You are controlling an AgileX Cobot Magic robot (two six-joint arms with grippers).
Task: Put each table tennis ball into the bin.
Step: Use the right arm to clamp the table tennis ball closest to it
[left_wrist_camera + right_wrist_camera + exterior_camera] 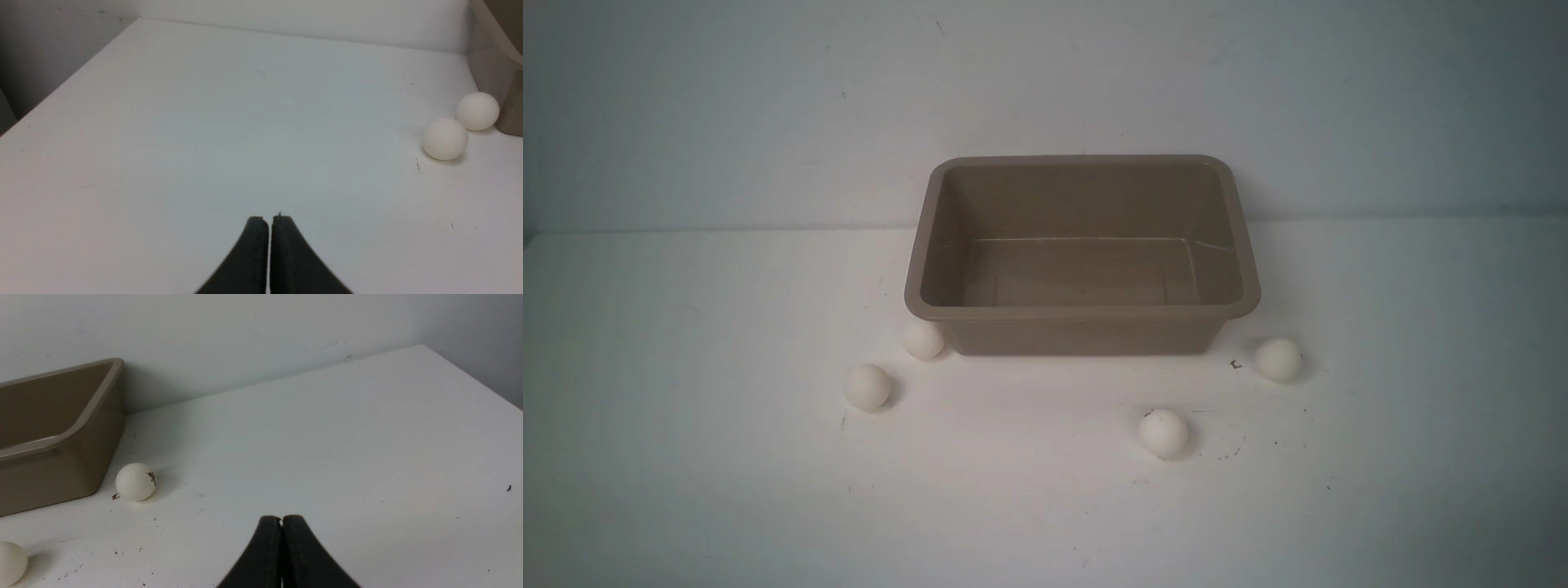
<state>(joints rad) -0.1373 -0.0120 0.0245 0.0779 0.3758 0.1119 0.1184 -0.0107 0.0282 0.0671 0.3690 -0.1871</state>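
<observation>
1. A white table stands against a pale wall. Small dark specks are scattered over its near right part.
2. The bin is a taupe-brown rectangular tub with rounded corners and a flared rim. It stands upright on the far part of the table, a little right of centre and close to the wall, with one long side facing near.
3. Four white table tennis balls all lie on the table outside the bin, spread along its near side.
4. The corner ball sits at the bin's near-left corner, partly under the flared rim. It is not clear whether it touches the bin's side.
5. The left ball lies a little nearer and further left than the corner ball, close to it but apart.
6. The near ball is the nearest of the four. It lies in front of the bin's right half, well apart from it, and carries a small dark mark.
7. The right ball lies just right of the bin's near-right corner, apart from it. The right wrist view shows a dark printed mark on it.
8. The left hand shows only in its own wrist view. Its two dark fingers are pressed together with nothing between them, over bare table, well apart from the corner ball and the left ball.
9. The right hand also shows only in its own wrist view. Its fingers are likewise pressed together and hold nothing, over bare table, well apart from the right ball.
</observation>
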